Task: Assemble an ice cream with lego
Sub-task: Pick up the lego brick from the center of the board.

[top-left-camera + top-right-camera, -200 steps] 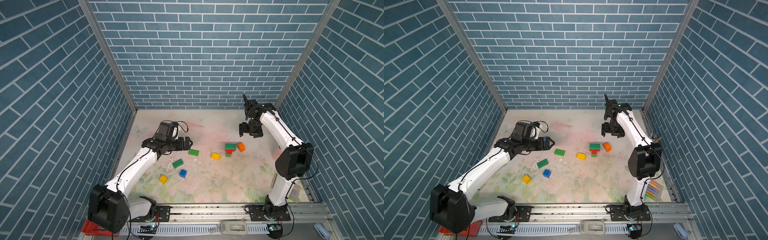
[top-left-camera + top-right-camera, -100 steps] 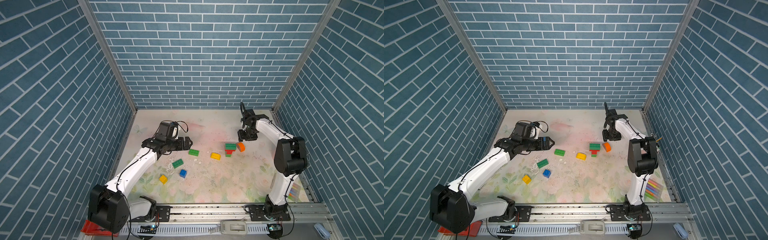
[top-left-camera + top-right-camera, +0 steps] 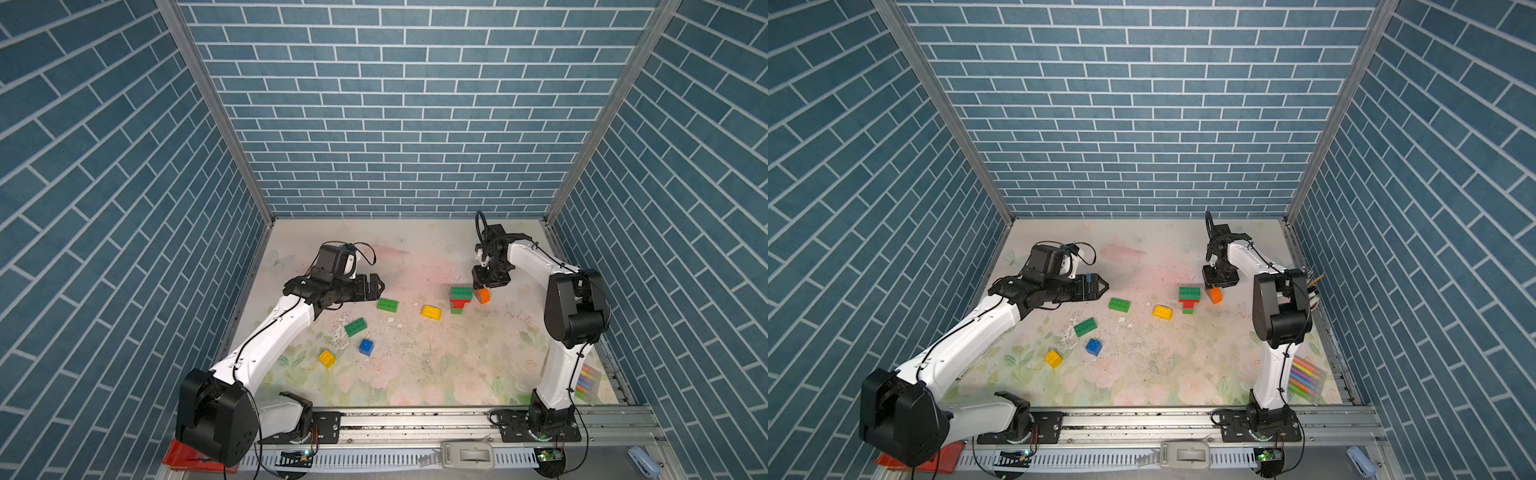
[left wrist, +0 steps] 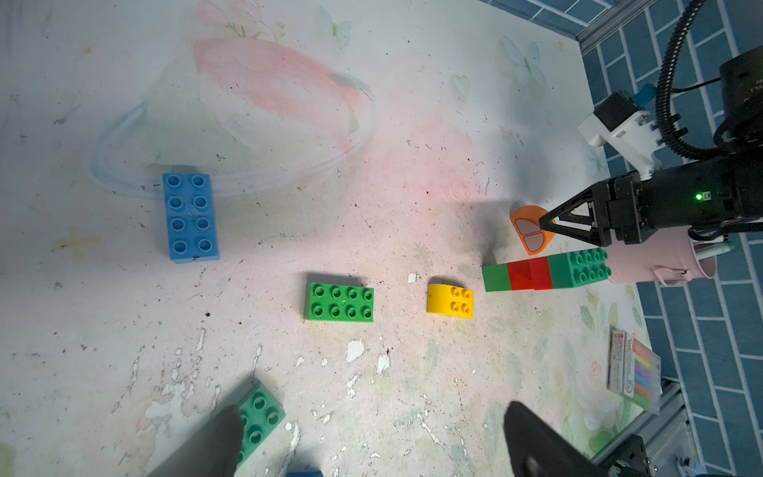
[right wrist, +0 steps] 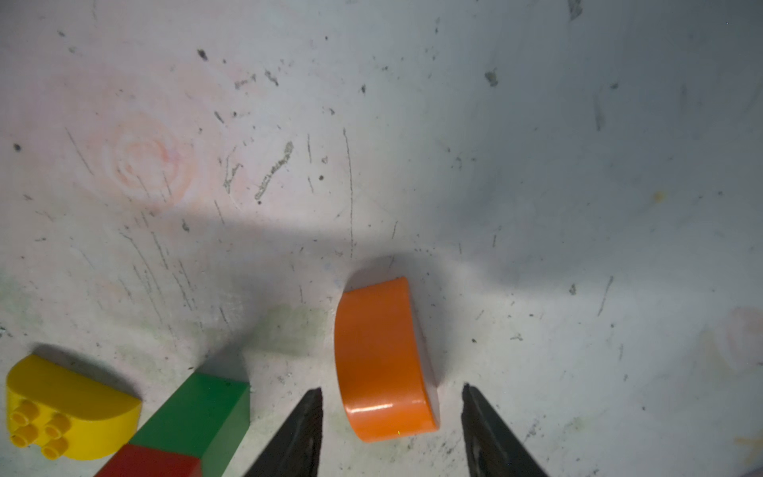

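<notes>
orange piece (image 5: 384, 363) lies between the right fingers (image 5: 297, 437), touching neither.

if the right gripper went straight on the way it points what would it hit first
Probably the orange round-topped piece, lying between the open jaws of the right gripper; the fingertips would pass either side of it and reach the table. Depth is unclear.

The right wrist view shows you only the tips of the right gripper (image 5: 391, 388) and cuts off the green and red stack (image 5: 198, 409). In the left wrist view a blurred finger (image 4: 206, 446) half hides a green brick (image 4: 264, 413).
</notes>
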Available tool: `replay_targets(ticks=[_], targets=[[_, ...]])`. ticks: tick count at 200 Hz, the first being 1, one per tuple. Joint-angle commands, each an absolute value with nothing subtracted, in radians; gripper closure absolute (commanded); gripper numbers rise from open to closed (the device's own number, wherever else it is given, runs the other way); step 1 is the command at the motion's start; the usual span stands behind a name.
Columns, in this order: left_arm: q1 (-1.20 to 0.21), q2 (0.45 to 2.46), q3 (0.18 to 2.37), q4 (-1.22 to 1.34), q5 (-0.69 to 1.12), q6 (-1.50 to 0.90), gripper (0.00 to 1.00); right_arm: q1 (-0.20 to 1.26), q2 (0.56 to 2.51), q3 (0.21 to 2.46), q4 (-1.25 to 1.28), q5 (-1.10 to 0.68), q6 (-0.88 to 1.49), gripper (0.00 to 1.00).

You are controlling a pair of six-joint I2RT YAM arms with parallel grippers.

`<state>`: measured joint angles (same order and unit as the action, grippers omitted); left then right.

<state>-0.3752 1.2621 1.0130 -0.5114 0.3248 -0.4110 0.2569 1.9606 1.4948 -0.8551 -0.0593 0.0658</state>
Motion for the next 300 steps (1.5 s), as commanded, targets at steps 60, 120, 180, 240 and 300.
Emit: replay_targets(ticks=[60,120,180,240,300], targets=[[-0.369,1.247,1.032,-0.535,0.311,-0.415,0.00,0.261,1.959,1.461,-0.888,-0.054,-0.009,0.49],[-0.369,1.220,1.013,-0.538,0.302,-0.429,0.00,0.265,1.957,1.458,-0.888,-0.055,-0.021,0.55],[-0.369,1.205,1.005,-0.544,0.293,-0.436,0.00,0.273,1.968,1.462,-0.889,-0.046,-0.031,0.61],[-0.369,1.198,0.997,-0.543,0.288,-0.436,0.01,0.278,1.971,1.479,-0.913,-0.021,-0.047,0.82],[-0.369,1.195,0.994,-0.535,0.291,-0.434,0.00,0.276,1.866,1.550,-1.026,0.005,-0.145,1.00]])
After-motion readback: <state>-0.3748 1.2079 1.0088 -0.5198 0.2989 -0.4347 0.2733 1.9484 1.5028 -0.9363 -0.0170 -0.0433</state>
